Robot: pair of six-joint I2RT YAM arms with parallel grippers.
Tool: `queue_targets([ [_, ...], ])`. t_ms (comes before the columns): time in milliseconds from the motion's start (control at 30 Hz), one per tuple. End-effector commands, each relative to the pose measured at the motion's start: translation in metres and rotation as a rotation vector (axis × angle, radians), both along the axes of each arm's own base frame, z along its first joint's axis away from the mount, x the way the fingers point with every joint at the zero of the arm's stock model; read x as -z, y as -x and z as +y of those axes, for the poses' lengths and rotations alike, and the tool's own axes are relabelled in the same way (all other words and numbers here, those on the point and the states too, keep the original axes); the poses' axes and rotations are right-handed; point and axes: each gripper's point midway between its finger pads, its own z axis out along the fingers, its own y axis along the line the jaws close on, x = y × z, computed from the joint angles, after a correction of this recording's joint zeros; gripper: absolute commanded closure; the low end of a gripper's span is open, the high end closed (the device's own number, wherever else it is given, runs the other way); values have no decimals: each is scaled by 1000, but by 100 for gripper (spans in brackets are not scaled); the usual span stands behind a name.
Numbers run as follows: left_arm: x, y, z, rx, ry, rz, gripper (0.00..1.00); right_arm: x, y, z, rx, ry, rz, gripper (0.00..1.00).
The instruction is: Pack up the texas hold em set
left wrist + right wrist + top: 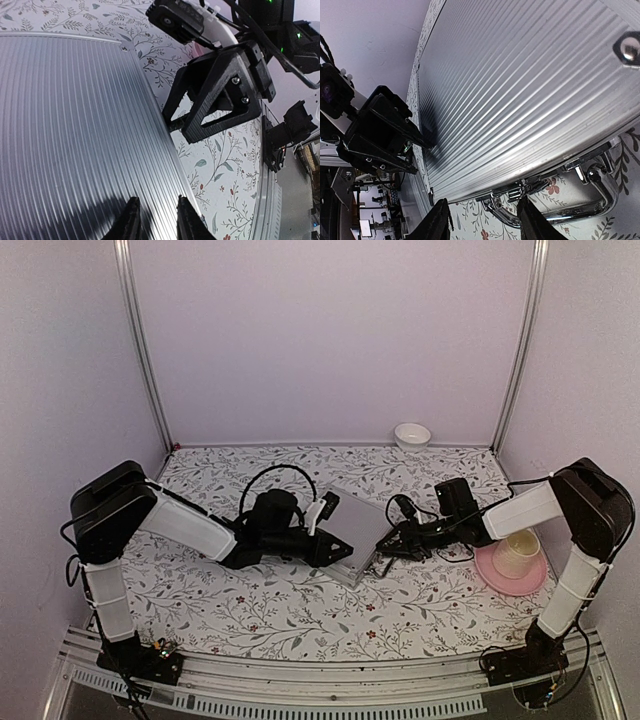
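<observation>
Case (360, 525) lay closed on floral table (300, 610).
Left gripper (157, 205) stood slightly apart; right gripper (482, 202), apart, straddled handle (597, 182).

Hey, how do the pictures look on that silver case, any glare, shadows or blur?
Top external: soft, even light, briefcase free of glare. Left wrist: pale sheen on the ribbed lid, dark shadow by the left gripper. Right wrist: bright glare bands across the lid, sparkle on the chrome handle, right gripper slightly soft.

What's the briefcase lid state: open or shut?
Shut: the briefcase lies flat, ribbed lid down on its base, no lining showing. Latches fastened or not: cannot tell.
</observation>
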Motion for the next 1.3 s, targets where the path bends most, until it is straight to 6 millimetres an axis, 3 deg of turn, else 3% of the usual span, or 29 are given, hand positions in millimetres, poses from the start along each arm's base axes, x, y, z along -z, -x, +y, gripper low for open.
queue_targets([
  [0, 36, 12, 11, -2, -94, 81, 74, -19, -6, 11, -25, -62, -67, 54],
  [1267, 37, 13, 10, 3, -93, 85, 74, -45, -7, 18, -36, -129, -92, 54],
])
